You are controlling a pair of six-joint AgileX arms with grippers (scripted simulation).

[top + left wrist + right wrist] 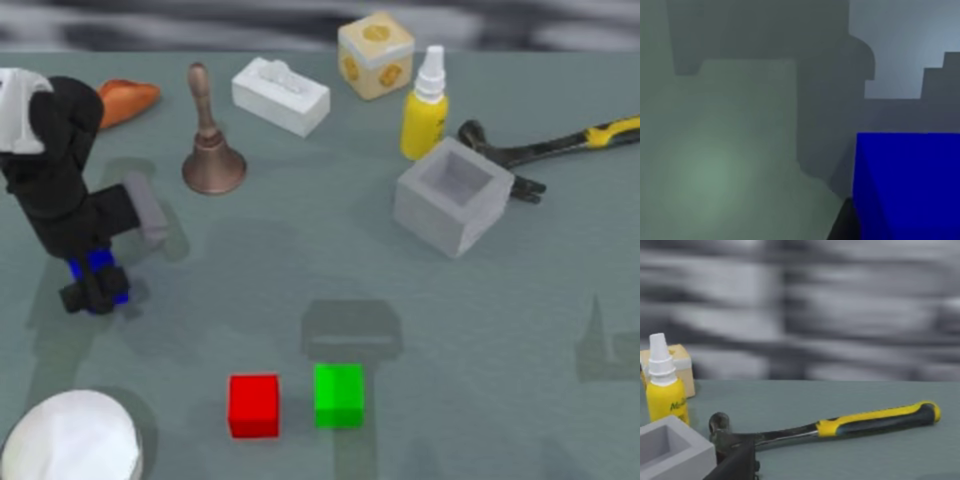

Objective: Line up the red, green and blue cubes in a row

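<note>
At the left of the surface, my left claw (97, 283) is closed on the blue cube (98, 268), which shows between its dark fingers; whether the cube is lifted clear of the surface I cannot tell. Toward the near centre, the red cube (253, 404) and the green cube (339, 394) sit side by side with a narrow gap, already forming two places of the row. By my judgement the task is about two thirds done: the blue cube remains to be carried over and set in line with them. My right claw is mostly out of view, so I cannot tell its state.

The surface (520, 330) is matte grey-green. Along its far part lie a bell (212, 150), a white block (281, 95), a cream cube (375, 55), a yellow bottle (425, 108), a grey hollow box (454, 195) and a hammer (560, 143); the backdrop beyond is streaked grey.
</note>
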